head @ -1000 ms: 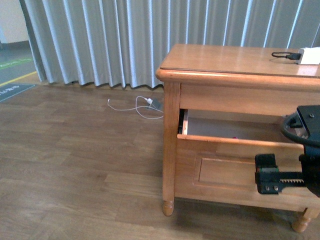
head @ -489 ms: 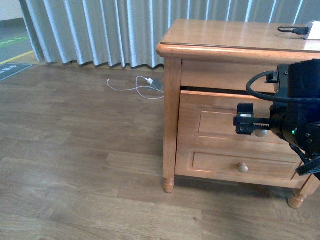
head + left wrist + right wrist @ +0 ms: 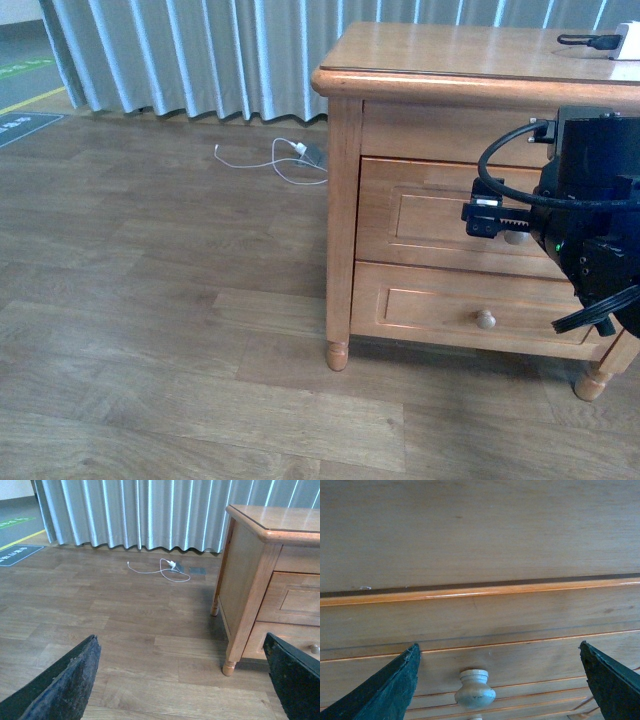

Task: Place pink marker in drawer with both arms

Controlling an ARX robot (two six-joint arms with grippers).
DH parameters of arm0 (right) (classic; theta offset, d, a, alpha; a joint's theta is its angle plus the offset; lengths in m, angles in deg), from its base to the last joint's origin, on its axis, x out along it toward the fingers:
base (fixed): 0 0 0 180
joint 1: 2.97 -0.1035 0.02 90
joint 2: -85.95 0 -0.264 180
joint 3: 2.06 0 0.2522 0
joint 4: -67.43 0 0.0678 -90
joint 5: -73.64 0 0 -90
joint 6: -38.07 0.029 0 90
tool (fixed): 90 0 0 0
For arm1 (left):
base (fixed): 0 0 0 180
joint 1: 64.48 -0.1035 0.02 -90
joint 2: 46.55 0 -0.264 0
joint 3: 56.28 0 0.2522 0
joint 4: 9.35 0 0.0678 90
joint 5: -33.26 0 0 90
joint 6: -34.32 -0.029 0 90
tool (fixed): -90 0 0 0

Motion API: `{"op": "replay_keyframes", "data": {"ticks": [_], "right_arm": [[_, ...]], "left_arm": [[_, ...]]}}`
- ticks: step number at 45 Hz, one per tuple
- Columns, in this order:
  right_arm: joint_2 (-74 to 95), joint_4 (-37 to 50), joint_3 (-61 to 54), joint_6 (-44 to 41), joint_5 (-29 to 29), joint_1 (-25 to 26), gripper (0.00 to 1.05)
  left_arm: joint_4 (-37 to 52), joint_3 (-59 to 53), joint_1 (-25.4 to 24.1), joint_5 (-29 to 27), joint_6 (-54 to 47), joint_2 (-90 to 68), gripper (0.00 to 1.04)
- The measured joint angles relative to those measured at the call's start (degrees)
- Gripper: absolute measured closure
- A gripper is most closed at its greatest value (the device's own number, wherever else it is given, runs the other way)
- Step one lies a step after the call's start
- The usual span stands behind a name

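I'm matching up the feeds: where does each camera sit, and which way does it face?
Front: on the body, facing the cabinet; right arm shows.
Left wrist: on the left arm, looking across the floor to the curtain; fingers show.
Right wrist: close to the drawer, its knob between open fingers.
All share the cabinet.

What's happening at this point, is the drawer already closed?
Yes, by the look of it. The top drawer of the wooden cabinet sits flush with its frame. The right tool is open right in front of the drawer's pale knob, not gripping it. The left tool is open too, pointing at bare floor. No pink marker is visible. A white charger lies on the cabinet top.
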Motion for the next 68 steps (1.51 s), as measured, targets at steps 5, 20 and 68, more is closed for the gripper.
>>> {"op": "replay_keyframes", "data": {"ticks": [5,20,68], "right_arm": [[-0.3,-0.1,-0.8,0.0,0.7,0.5,0.09],[-12.8,-4.9,-10.9,1.4,5.6,-0.9,0.09],[-105.3,-52.9,-48.0,9.3,15.9,-1.4,0.09]], "left_arm": [[0.0,0.0,0.0,0.0,0.0,0.0,0.06],[0.0,0.0,0.0,0.0,0.0,0.0,0.06],[0.0,0.0,0.0,0.0,0.0,0.0,0.06]]}}
